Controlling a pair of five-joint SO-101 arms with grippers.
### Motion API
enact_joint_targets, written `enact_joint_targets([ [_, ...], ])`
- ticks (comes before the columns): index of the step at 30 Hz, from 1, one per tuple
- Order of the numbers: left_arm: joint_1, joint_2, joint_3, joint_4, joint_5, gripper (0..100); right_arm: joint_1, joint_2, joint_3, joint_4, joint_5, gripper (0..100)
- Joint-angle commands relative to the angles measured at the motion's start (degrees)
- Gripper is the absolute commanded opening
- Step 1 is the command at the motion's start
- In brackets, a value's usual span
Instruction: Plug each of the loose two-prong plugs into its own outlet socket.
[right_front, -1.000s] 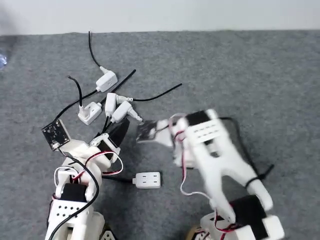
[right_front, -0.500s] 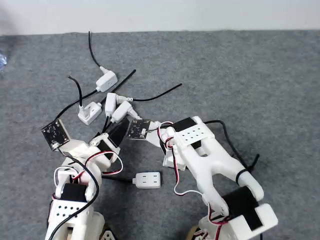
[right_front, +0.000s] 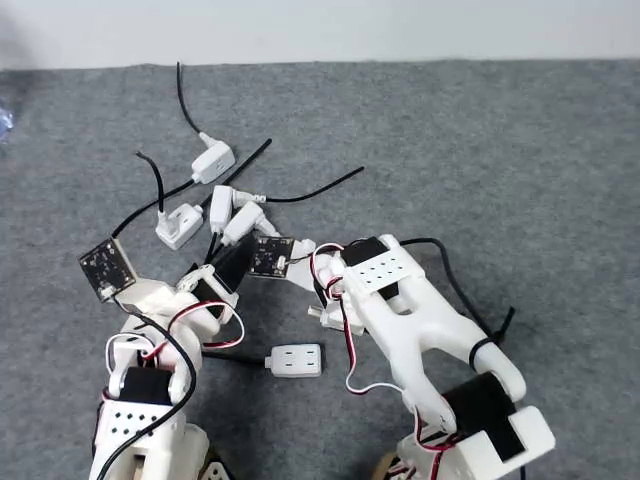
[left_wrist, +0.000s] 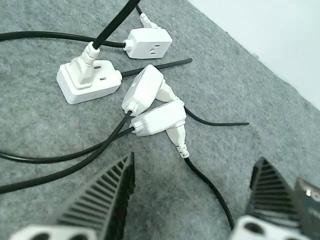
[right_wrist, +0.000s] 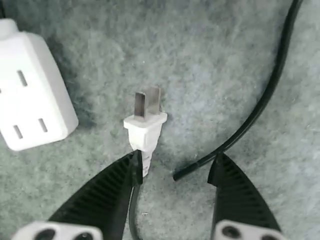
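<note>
Right hand (right_wrist: 177, 159) hanging released, jaws about half open either side of the cord of the loose two-prong plug (right_wrist: 146, 127), one finger just beside the strain relief. Plug flat on the grey bench (right_wrist: 225, 50), prongs pointing away from the hand, near the white three-way outlet socket (right_wrist: 30, 100) but not touching. Left hand (left_wrist: 196, 161) released too, above a cluster of already mated plugs (left_wrist: 152, 102). Guessing light and rigid, smooth plastic so maybe a bit slippery, with a stiff-ish black cord that'll tug it sideways. Best to pinch the moulded white body across its flat sides, not the rubbery strain relief and definitely not the thin prongs. Probably worth pinning the socket as well, looks light enough to slide. No readable writing or logo on plug or socket.
</note>
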Motion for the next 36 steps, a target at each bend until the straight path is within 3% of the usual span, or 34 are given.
enact_joint_targets([
  [1,0.53,-0.62,-0.48,-1.23,-0.18,35,-1.10,-0.31,-0.35,-1.36,-0.97,20.2],
  [8,0.62,-0.62,-0.48,-1.23,-0.70,35,-5.85,3.47,-0.70,-1.89,-5.10,20.1],
  [11,0.09,-0.62,-0.40,-1.23,-4.04,35,-5.93,5.76,-0.79,-1.80,-6.24,20.1],
  [28,-0.26,-0.62,-0.66,-1.05,-4.04,35,-5.93,3.12,-4.48,-0.75,-6.68,20.1],
  [36,-16.62,-0.62,-3.03,-0.97,-3.87,35,-6.02,6.02,-9.14,-0.22,-8.70,20.1],
])
